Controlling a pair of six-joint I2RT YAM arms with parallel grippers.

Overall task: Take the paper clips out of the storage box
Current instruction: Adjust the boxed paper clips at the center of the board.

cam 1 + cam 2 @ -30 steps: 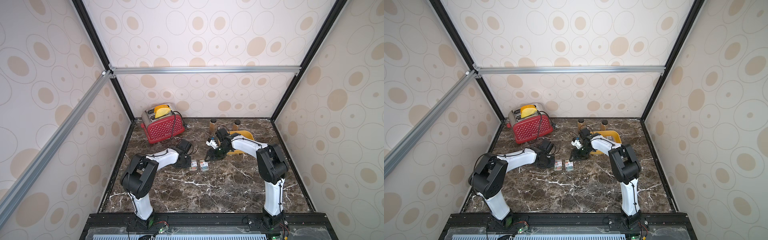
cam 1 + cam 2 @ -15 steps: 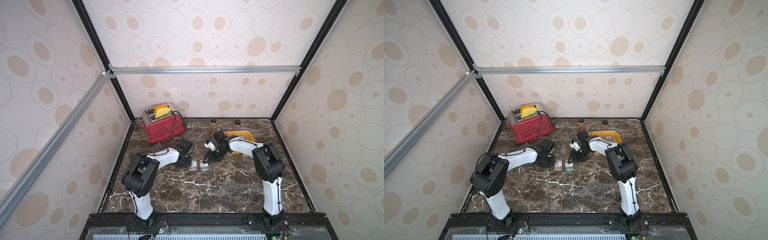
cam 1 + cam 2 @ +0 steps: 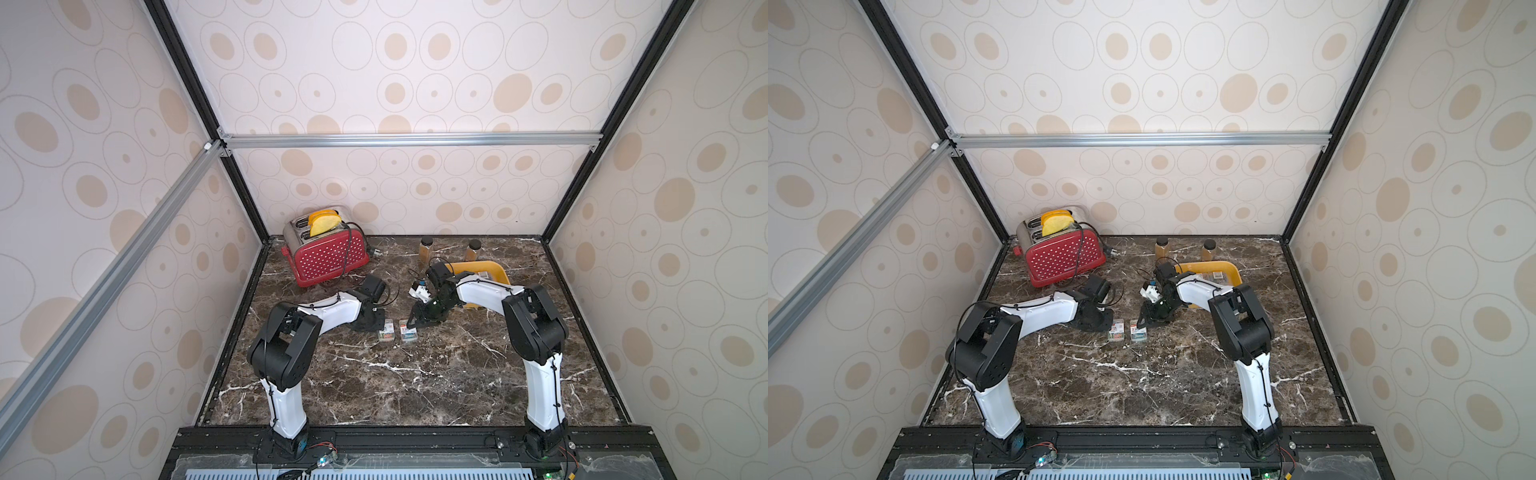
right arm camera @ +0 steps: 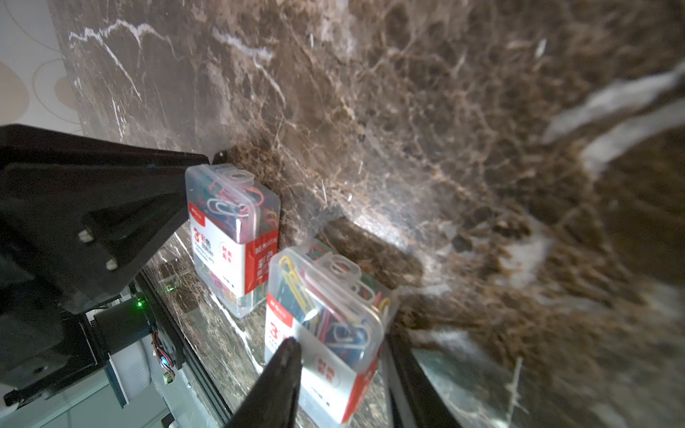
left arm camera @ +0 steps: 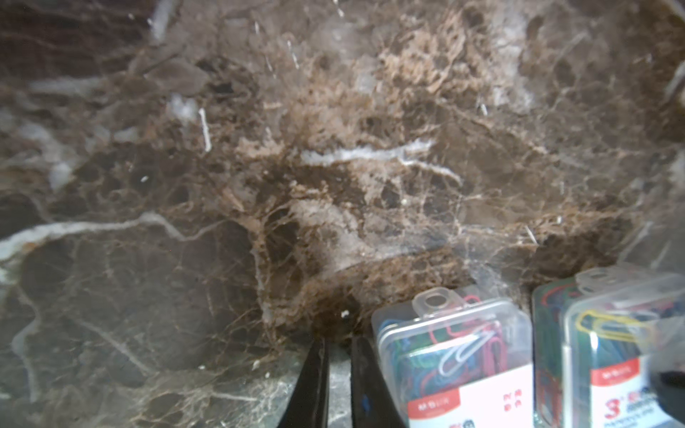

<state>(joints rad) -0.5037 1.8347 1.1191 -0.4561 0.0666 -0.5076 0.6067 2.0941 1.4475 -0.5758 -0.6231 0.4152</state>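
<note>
- Right claw point(image 4: 341, 342) astride a case of paper clips point(image 4: 326, 307) on the surface point(image 5: 333, 148); whether clamped, we cannot tell.
- Left claw point(image 5: 337, 346) together, empty.
- Next, we judge: push the two cases together on the surface.

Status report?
Left claw shut, empty. Right claw over clear plastic paper-clip case, grip unclear. Two cases on marble table; yellow plastic tray holds more. Nothing blocking.

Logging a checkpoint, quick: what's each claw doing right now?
Left claw: shut, empty.
Right claw: astride a clip case; whether it grips cannot be told.
</note>
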